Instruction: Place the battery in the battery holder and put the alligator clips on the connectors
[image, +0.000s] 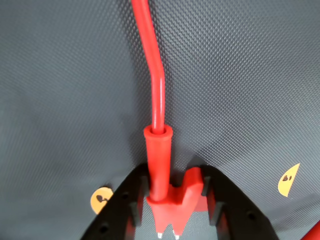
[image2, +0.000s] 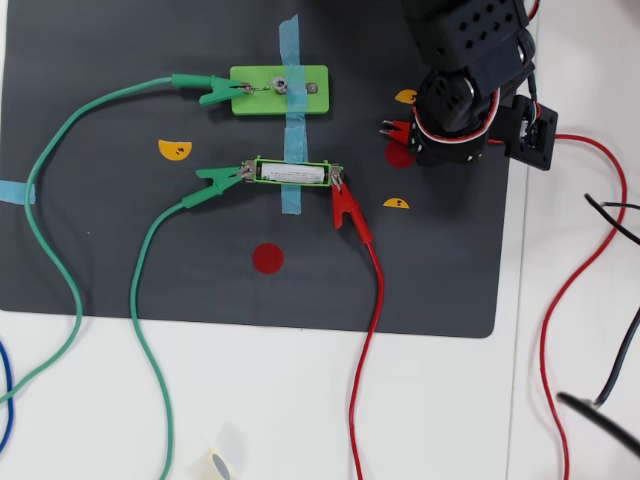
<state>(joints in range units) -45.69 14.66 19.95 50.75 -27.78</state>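
Observation:
In the overhead view the white battery (image2: 293, 173) lies in the narrow green battery holder (image2: 258, 173). A green alligator clip (image2: 218, 179) sits on the holder's left end and a red clip (image2: 349, 211) on its right end. A second green clip (image2: 212, 91) bites the left connector of the wider light-green block (image2: 312, 77). My gripper (image2: 396, 129) hovers right of that block, shut on the second red clip (image2: 401, 128). In the wrist view my black fingers (image: 131, 196) squeeze this red clip (image: 161, 165) in the gripper (image: 172, 202), its metal tips pointing down-frame and its red wire (image: 150, 55) running up.
Everything lies on a black mat (image2: 120, 260) on a white table. Blue tape (image2: 291, 50) crosses the block and holder. Yellow half-round stickers (image2: 175, 150) (image2: 396, 203) (image: 288, 180) and red dots (image2: 267, 258) mark the mat. Red wire (image2: 600, 150) loops off to the right.

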